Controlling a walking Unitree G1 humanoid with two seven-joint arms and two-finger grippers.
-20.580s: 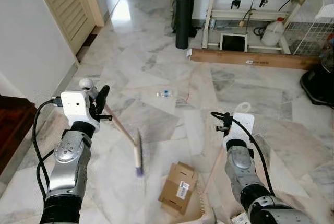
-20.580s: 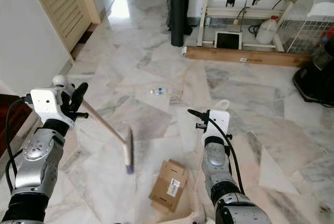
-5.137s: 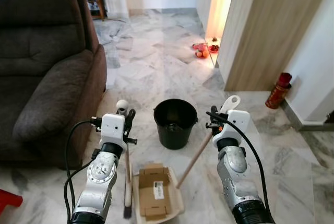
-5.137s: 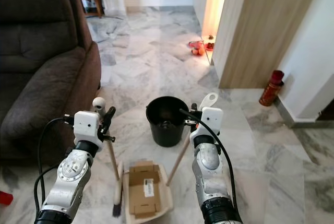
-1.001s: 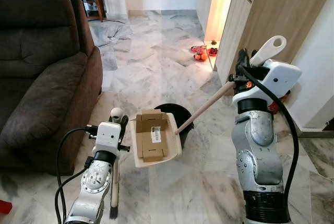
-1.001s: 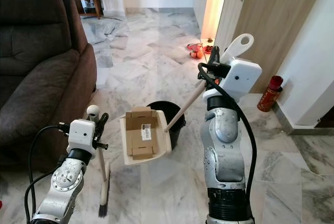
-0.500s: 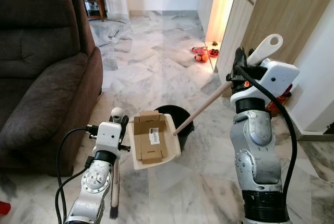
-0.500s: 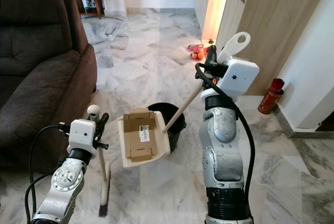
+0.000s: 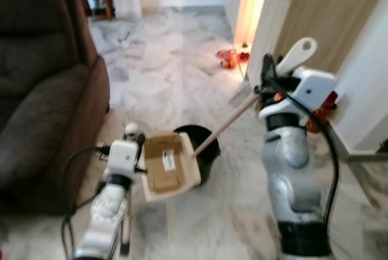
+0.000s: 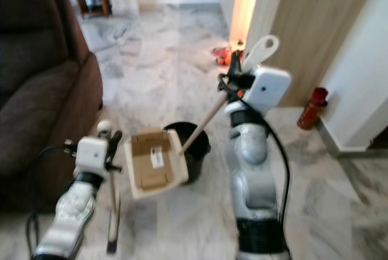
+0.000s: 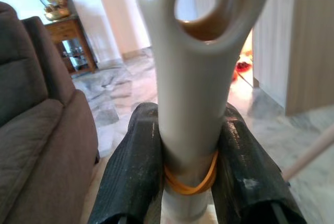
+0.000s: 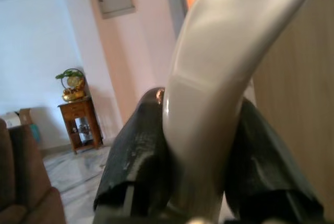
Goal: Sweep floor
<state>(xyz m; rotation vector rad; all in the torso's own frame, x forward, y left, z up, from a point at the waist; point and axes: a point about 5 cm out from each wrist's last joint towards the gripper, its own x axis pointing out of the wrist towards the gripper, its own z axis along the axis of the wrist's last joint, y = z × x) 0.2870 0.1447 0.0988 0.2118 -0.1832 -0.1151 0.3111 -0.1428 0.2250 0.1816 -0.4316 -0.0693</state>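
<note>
Up off the marble floor [image 9: 176,60], the cream dustpan [image 9: 171,169] hangs tilted beside the black bucket [image 9: 205,145], its far edge at the bucket's rim, with a flattened cardboard box [image 9: 165,162] lying in it. Its long wooden handle [image 9: 225,124] slants up to the right gripper [image 10: 233,69], raised high, whose black fingers [image 12: 141,156] are clamped on the handle's cream end. Lower down, the left gripper [image 9: 138,151] has its fingers [image 11: 133,166] closed on the grey grip of the broom [image 10: 113,214], which stands nearly upright with its bristles near the floor. Beside the left arm sits a dark brown sofa [image 9: 42,84]; a wood-panelled wall [image 9: 327,11] and a red bottle [image 10: 308,108] stand beyond the right arm
</note>
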